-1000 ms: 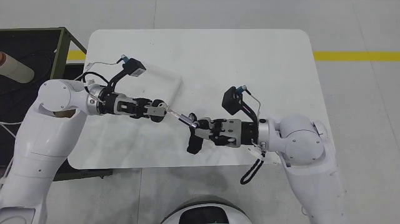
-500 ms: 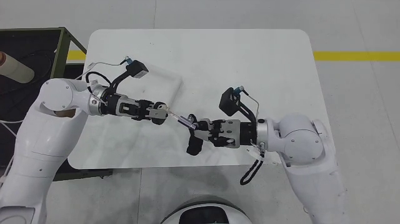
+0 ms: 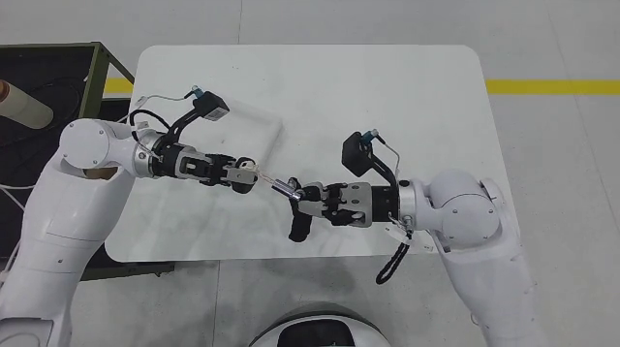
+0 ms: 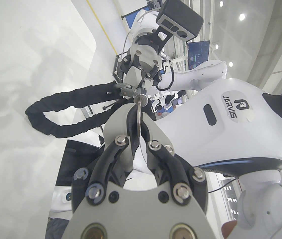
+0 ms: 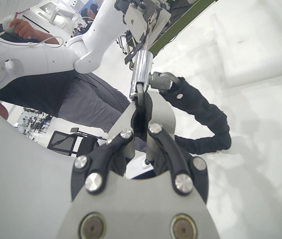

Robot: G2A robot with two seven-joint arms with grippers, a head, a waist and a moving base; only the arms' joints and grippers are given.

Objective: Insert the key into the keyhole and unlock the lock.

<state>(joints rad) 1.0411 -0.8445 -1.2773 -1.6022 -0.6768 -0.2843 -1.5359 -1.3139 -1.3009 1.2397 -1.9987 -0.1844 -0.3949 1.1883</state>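
**Key lined up with the lock, both pincers clamped**

The left pincer [image 4: 137, 115] is squeezed shut on the flat head of the key [image 4: 139, 111], so the blade sticks straight out past the fingertips. From above, the key's long axis runs across from that pincer toward the other arm, angled a bit toward the robot's side of the tabletop [image 3: 387, 95]. The tip points into the end face of the lock's shiny cylinder [image 5: 142, 68]. It looks like it's in the keyhole, but I can't tell how deep.

The cylinder sits pretty much in line with the key, so the two make one straight run between the arms.

The right pincer [image 5: 142, 103] is closed on the lock [image 3: 288, 189] at the cylinder's far end from the key, where the dark cable end goes in. The black sleeved cable [image 5: 200, 110] comes off a metal fitting just beside the cylinder and droops in a loop toward the tabletop. Can't tell if it touches.

All of this is over the near part of the tabletop, roughly midway between the two arms.
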